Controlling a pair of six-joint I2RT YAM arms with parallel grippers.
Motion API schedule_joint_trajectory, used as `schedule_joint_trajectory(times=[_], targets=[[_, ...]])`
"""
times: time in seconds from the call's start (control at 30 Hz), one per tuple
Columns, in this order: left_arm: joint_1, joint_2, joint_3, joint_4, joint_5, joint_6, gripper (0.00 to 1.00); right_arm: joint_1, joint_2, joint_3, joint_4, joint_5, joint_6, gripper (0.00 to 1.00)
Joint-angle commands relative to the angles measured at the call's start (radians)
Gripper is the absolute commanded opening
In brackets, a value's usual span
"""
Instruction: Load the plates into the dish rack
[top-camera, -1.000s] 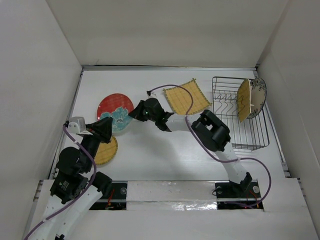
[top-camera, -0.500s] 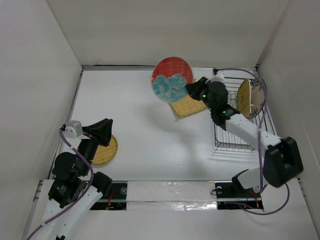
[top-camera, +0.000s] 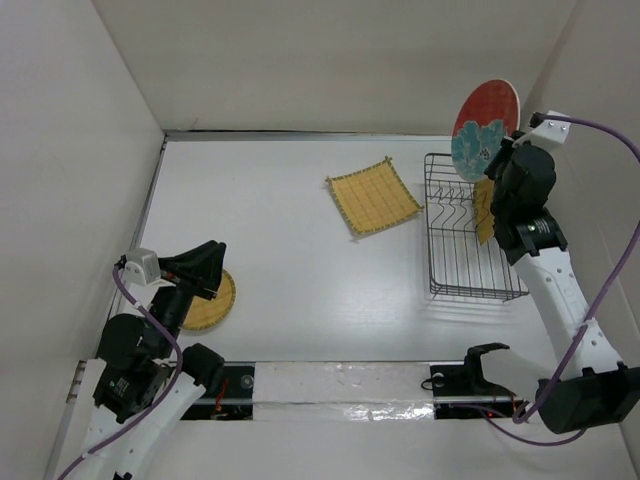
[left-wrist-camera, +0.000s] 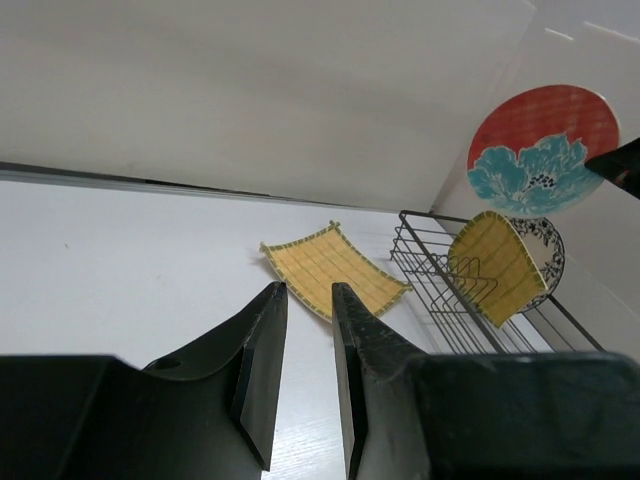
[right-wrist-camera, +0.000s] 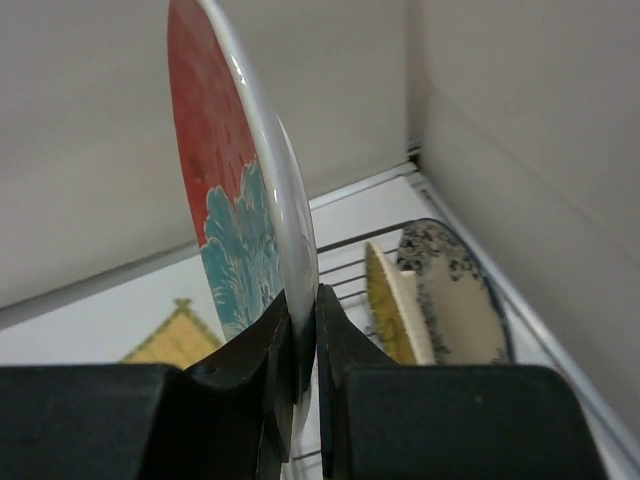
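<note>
From above, the right pincer (top-camera: 506, 152) is clenched on the red plate with teal flowers (top-camera: 485, 125), holding it upright in the air over the far end of the dish rack (top-camera: 462, 262). A square bamboo plate (top-camera: 373, 196) lies flat on the table (top-camera: 300, 270) just left of the rack. The left pincer (top-camera: 214, 270) hovers over the round bamboo plate (top-camera: 210, 306).

In the left wrist view, the left pincer (left-wrist-camera: 306, 300) is released, a narrow gap between its fingers, holding nothing. Beyond it, a rounded-square bamboo plate (left-wrist-camera: 492, 266) stands tilted in the dish rack (left-wrist-camera: 428, 288), with a white plate with blue pattern (left-wrist-camera: 549, 250) behind it.

The right wrist view shows the pincer (right-wrist-camera: 300, 345) gripping the red plate's (right-wrist-camera: 215, 200) lower rim, edge-on, above the two racked plates.
</note>
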Motion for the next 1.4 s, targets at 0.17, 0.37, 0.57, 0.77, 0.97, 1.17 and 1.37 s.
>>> schedule_joint_trajectory(times=[0.17,0.37,0.57,0.77,0.97,1.17,1.37], targets=[[-0.007,-0.045,-0.003,0.046,0.016,0.000,0.23,0.010,0.116,0.166,0.120,0.222,-0.308,0.00],[-0.016,-0.044,-0.001,0.046,0.013,0.002,0.23,0.059,0.188,0.210,0.140,0.329,-0.437,0.00],[-0.036,-0.044,-0.001,0.046,0.006,0.002,0.23,0.079,0.237,0.212,0.130,0.414,-0.481,0.00],[-0.036,-0.030,-0.001,0.046,-0.003,0.002,0.23,0.079,0.255,0.183,0.124,0.443,-0.508,0.00],[-0.036,-0.022,-0.001,0.044,-0.009,0.003,0.23,0.079,0.277,0.151,0.140,0.454,-0.560,0.00],[-0.036,-0.027,0.000,0.040,-0.026,0.005,0.23,0.079,0.329,0.140,0.159,0.461,-0.609,0.00],[-0.036,-0.030,0.000,0.037,-0.030,0.002,0.23,0.108,0.375,0.098,0.177,0.498,-0.659,0.00]])
